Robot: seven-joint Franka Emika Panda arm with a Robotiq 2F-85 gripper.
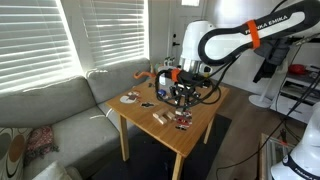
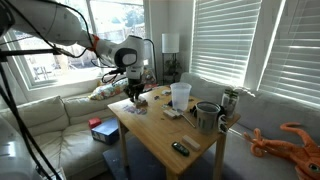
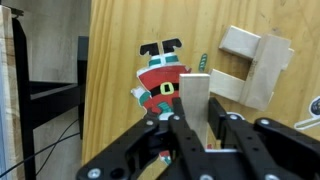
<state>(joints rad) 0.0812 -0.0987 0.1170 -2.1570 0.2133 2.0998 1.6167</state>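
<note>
In the wrist view my gripper [image 3: 197,115] is shut on a pale upright wooden block [image 3: 194,92], held between both fingers. Just below and beside it a flat Santa figure [image 3: 160,75] lies on the wooden table [image 3: 110,70]. A group of pale wooden blocks [image 3: 250,65] lies to the right of the held block. In both exterior views the gripper [image 1: 181,92] [image 2: 132,92] hangs low over one end of the table [image 1: 195,125]. The block itself is too small to make out there.
On the table stand a clear plastic cup [image 2: 180,95] and a metal mug [image 2: 207,115], and a dark remote [image 2: 180,148] lies there. A flat paper cutout sits near one corner. A grey sofa [image 1: 50,105] flanks the table, and an orange octopus toy [image 2: 290,140] lies on it.
</note>
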